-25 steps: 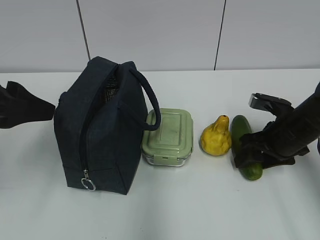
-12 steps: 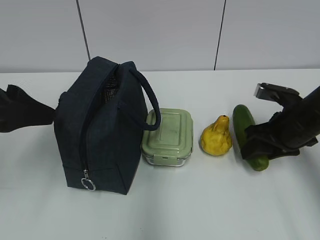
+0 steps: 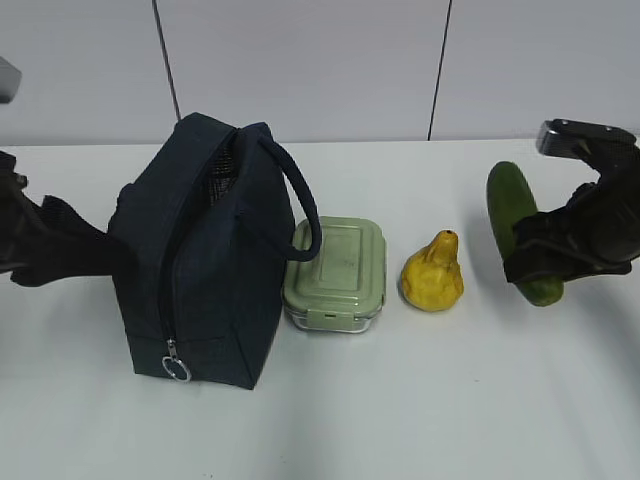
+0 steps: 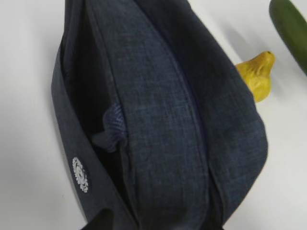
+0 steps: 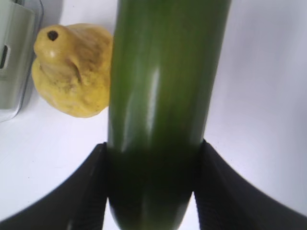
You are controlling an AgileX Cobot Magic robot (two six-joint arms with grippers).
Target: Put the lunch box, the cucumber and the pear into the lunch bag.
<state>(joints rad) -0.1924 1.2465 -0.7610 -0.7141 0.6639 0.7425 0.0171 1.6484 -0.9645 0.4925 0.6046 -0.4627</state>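
Bag (image 3: pixel 200 260): dark navy woven cloth, matt, with a metal ring pull (image 3: pixel 177 370).
Box (image 3: pixel 335 275): clear glossy base, matt sage plastic lid.
Cucumber (image 5: pixel 163 96): smooth, glossy green skin.
Pear (image 3: pixel 433 275): yellow, bumpy, dull sheen.
Jaws: black, matt, ribbed pads (image 5: pixel 216 191).
Worktop (image 3: pixel 420 410): white, smooth, matt.

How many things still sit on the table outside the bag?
2: the lunch box right beside the bag, and the pear to its right. The cucumber is off the table, gripped in the right hand.
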